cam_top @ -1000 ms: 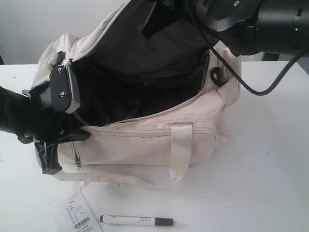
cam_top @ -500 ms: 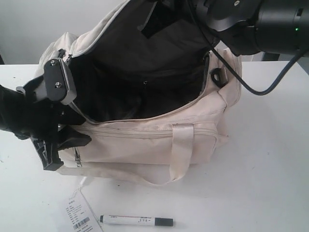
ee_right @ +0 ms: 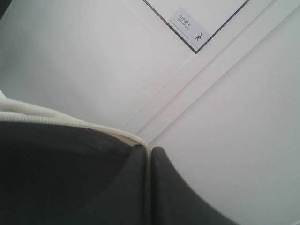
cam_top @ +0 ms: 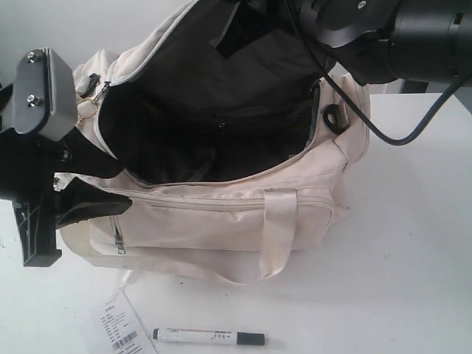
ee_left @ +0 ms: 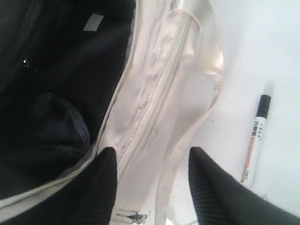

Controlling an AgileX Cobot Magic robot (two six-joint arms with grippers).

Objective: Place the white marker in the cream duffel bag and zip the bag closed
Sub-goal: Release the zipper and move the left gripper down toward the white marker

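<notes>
- Our right gripper [ee_right: 150, 151] is pinched tight on the zippered edge of the cream duffel bag [cam_top: 221, 221]. It holds the top flap up, so the dark interior gapes.
- Our left gripper [ee_left: 151, 154] has its fingers spread and carries nothing. It hangs over the bag's front wall by the rim of the mouth, and we cannot tell whether it touches the fabric.
- The white marker [cam_top: 209, 337] lies on the table [cam_top: 413, 258] in front of the bag, just beside a printed label [cam_top: 118, 328] and apart from both grippers.
- We judge the task barely begun. The bag is open, but the marker is not yet picked up or put inside, and the zip is not yet closed.
</notes>
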